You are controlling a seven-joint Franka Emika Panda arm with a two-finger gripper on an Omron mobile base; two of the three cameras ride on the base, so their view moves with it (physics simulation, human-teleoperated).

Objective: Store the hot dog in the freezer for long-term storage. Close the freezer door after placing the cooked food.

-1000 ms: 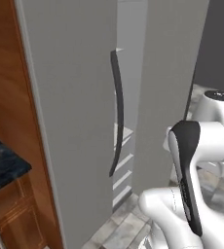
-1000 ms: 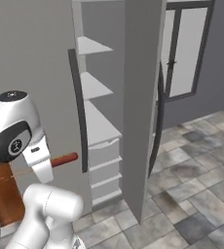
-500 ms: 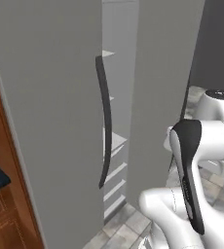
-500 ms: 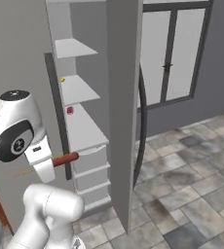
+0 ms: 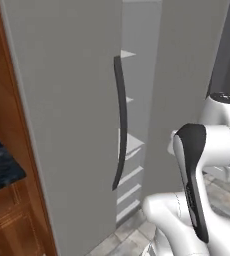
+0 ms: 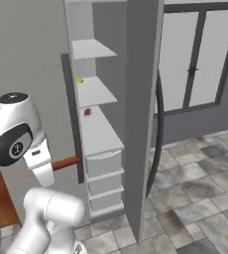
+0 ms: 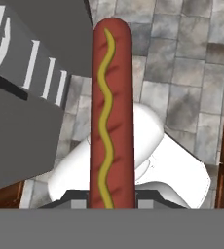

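Both base views look forward, close, at the freezer (image 5: 77, 100) from either side; hand view faces the floor (image 7: 182, 63)

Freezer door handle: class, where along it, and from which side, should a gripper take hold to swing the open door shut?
Probably the middle of the handle. The long upright bar bows away from the freezer door there, leaving the widest gap for fingers. Come from the door's outer face, the window side, with the jaws set level across the bar.

White freezer shelves (image 6: 98, 130), small yellow item (image 6: 79, 80) above, small red item (image 6: 87, 112) below
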